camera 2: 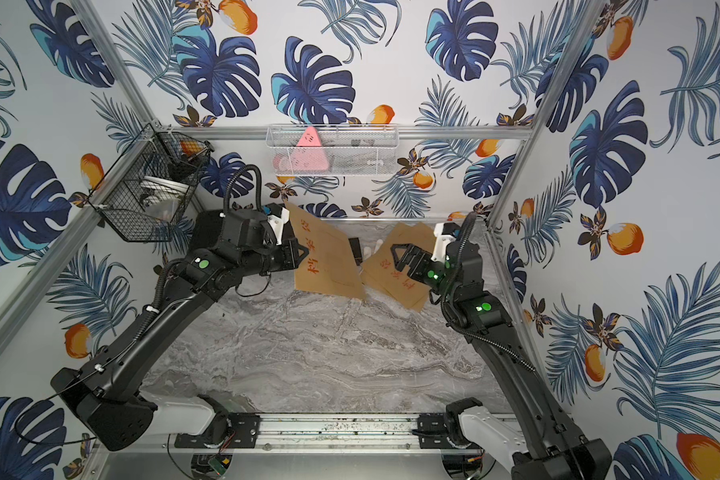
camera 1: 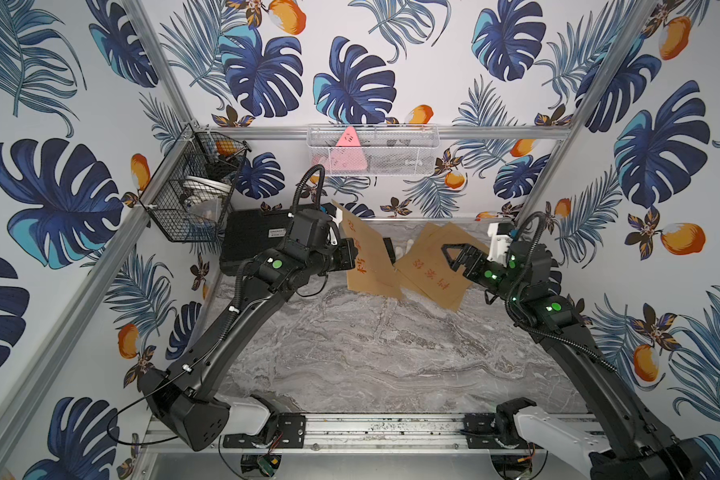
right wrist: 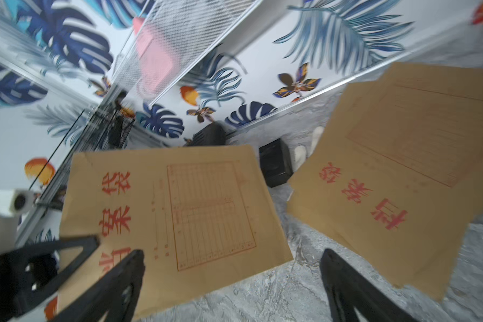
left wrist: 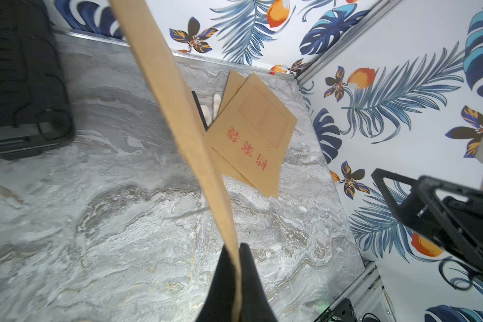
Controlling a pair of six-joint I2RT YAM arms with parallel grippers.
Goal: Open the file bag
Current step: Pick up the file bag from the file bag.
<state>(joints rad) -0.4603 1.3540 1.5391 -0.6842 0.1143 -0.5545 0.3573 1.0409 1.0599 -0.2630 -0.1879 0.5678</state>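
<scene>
A grey marbled tabletop sits inside leaf-print walls. Two wire baskets hang there: a black basket at upper left and a white basket at top centre. One black case lies centre left. The left tool pinches one file bag, held tilted above the tabletop at centre. At least two other bags lie overlapping to its right, near the spread right tool.

Brown, red-lettered file bag
</scene>
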